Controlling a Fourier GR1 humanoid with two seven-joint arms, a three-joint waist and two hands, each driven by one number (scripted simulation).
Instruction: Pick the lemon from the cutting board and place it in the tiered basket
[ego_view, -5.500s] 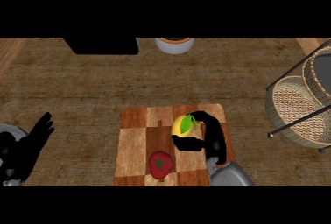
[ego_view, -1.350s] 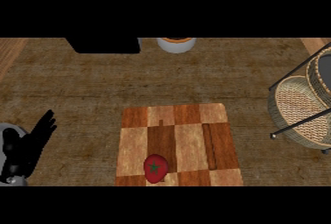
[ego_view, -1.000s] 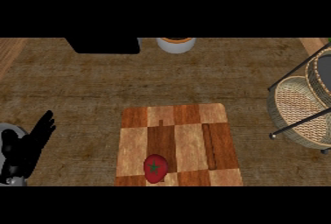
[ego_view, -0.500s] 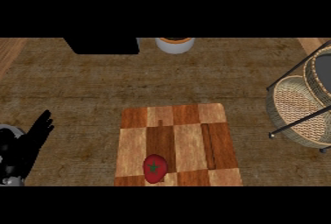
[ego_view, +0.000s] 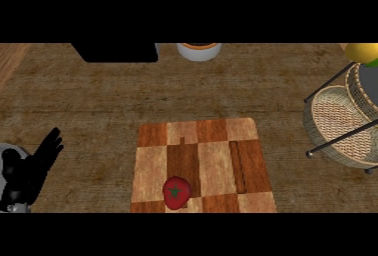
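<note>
Currently: left hand (ego_view: 29, 172) rests open at the lower-left edge; right hand out of view.
Lemon (ego_view: 363, 52) shows at the top-right corner, above the tiered basket (ego_view: 341, 125) — off the cutting board (ego_view: 203, 160). Centre it over a tier before you let go — avoid the rim.

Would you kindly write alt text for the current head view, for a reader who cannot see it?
A lemon shows at the upper right edge, above a wicker tiered basket. A checkered wooden cutting board on the counter holds only a red fruit. The left robot hand rests open at the lower left.
</note>
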